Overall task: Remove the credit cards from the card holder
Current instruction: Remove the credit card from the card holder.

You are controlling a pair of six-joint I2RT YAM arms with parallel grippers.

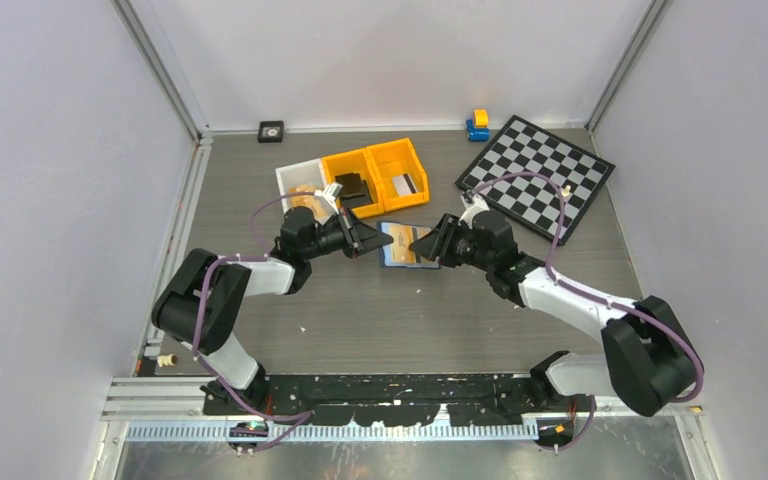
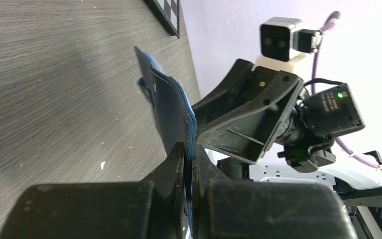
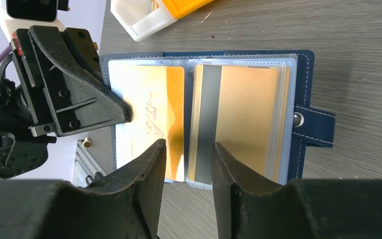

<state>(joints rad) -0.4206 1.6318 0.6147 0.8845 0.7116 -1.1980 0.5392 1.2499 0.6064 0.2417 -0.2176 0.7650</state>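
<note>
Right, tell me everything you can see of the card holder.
The card holder is a navy folding wallet with pale stitching and a snap tab bearing a metal stud. It is spread open above the middle of the grey table, showing clear plastic sleeves with gold cards inside, one crossed by a grey stripe. The left gripper is shut on the edge opposite the tab. The right gripper hangs open over the middle fold, not gripping. The holder is held up off the table.

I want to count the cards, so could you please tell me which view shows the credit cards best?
Right wrist: the open card holder faces it, both gold credit cards plain. Top external shows them tiny; left wrist sees the holder edge-on.
</note>
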